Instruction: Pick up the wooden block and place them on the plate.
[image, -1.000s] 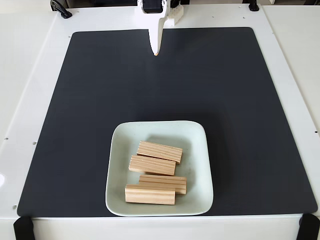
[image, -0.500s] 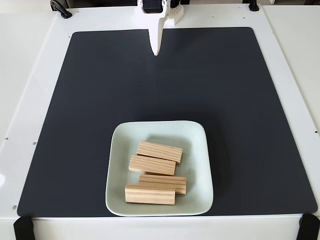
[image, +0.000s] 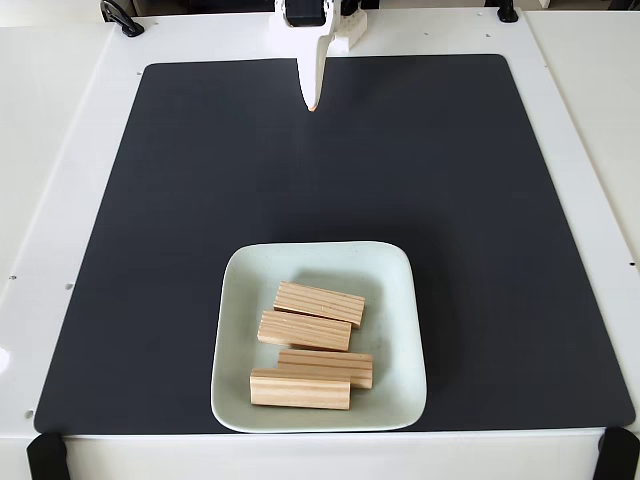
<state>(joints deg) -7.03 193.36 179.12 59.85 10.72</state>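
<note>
Wooden blocks, four in number, lie on the plate (image: 400, 300), which sits at the near edge of the black mat (image: 180, 200), slightly left of centre in the fixed view. The farthest block (image: 319, 303) and the second block (image: 305, 330) lie side by side and touching; the third block (image: 326, 368) and the nearest block (image: 300, 389) do likewise, the third also touching or just short of the second. None is seen on the mat, so the task appears complete.

The gripper (image: 313, 106) hangs at the far edge of the mat, well apart from the plate. Its fingers read as one narrow white point, apparently together and holding nothing; a slight gap cannot be ruled out.

Risks: the nearest block rests close to the plate's near rim, and the plate's near rim itself meets the mat's near edge. Any further reach into the plate could nudge a block over the rim or push the plate toward the table edge (image: 320, 455).

Clearance: the mat between gripper and plate is open, with broad room left and right of the plate.
</note>
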